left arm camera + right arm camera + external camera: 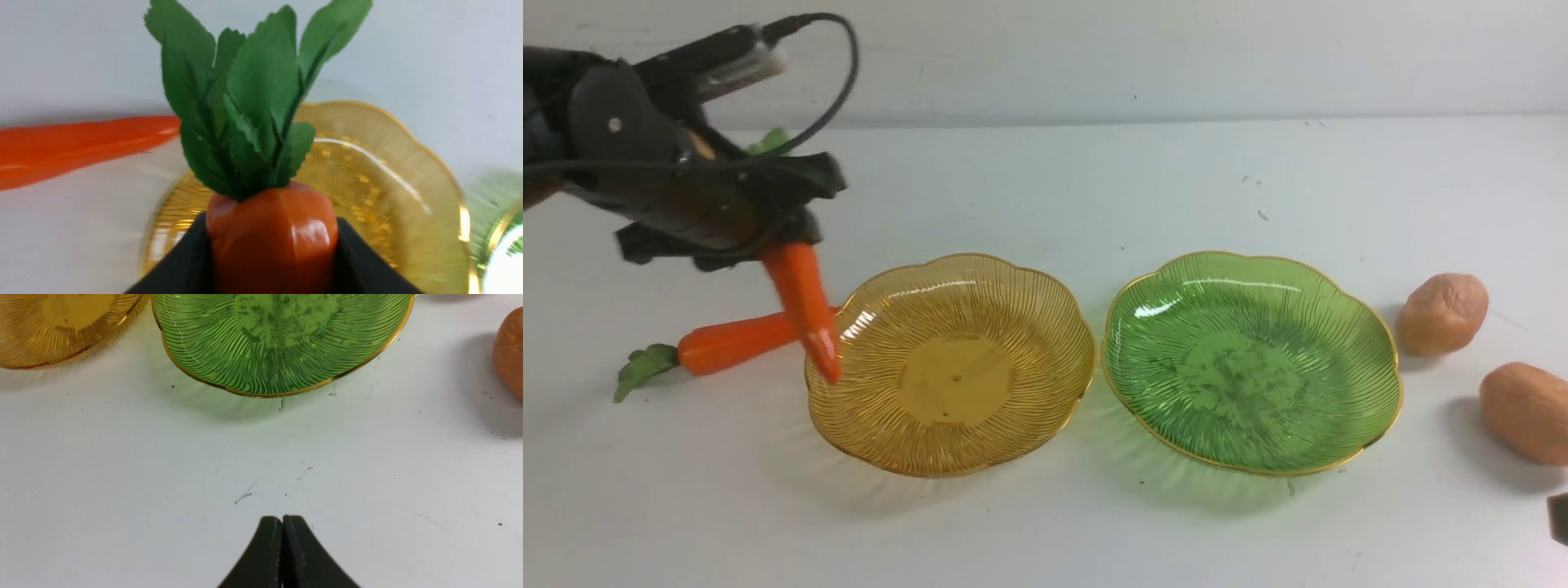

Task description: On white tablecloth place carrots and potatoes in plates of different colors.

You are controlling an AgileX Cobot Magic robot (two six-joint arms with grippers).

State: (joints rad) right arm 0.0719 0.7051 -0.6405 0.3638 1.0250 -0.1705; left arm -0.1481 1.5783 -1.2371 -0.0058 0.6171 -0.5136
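1 carrot (802,298) hangs tip-down over amber plate (988,412).

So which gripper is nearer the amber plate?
Left. The left gripper holds a carrot at the amber plate's rim; the right gripper, shut, is on the robot's side of the green plate.

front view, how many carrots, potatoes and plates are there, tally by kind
glossy orange toy carrots with green leafy tops: 2
lumpy tan-brown toy potatoes: 2
translucent ribbed gold-rimmed plates, amber and green: 2
total: 6
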